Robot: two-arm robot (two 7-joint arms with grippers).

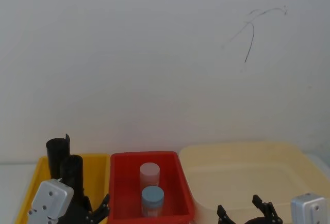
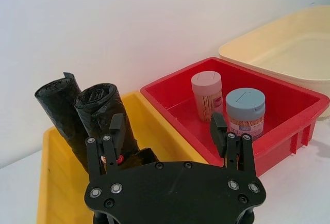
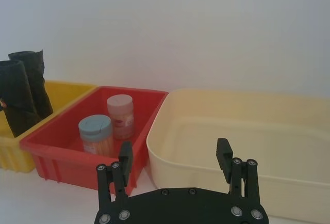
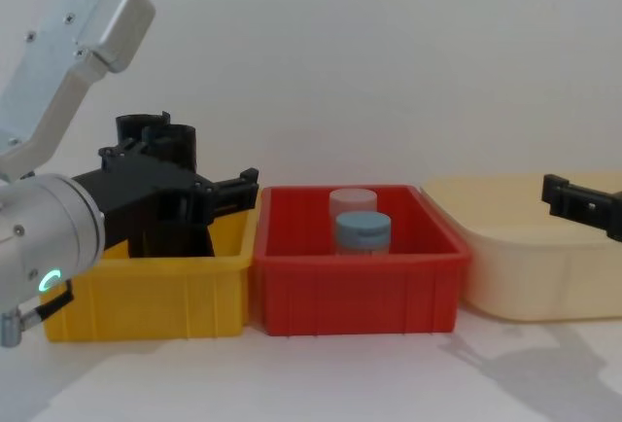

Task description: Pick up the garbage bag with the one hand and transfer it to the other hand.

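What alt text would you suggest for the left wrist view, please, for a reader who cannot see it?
The open left gripper hangs before two black garbage bag rolls standing in a yellow bin. Beside it, a red bin holds a pink-lidded jar and a blue-lidded jar; a cream bin follows.

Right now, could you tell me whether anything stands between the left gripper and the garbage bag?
Nothing visible does. The left gripper hangs over the yellow bin, jaws open, with the garbage bag upright close beside it. A second black roll stands behind the bag, out of the path.
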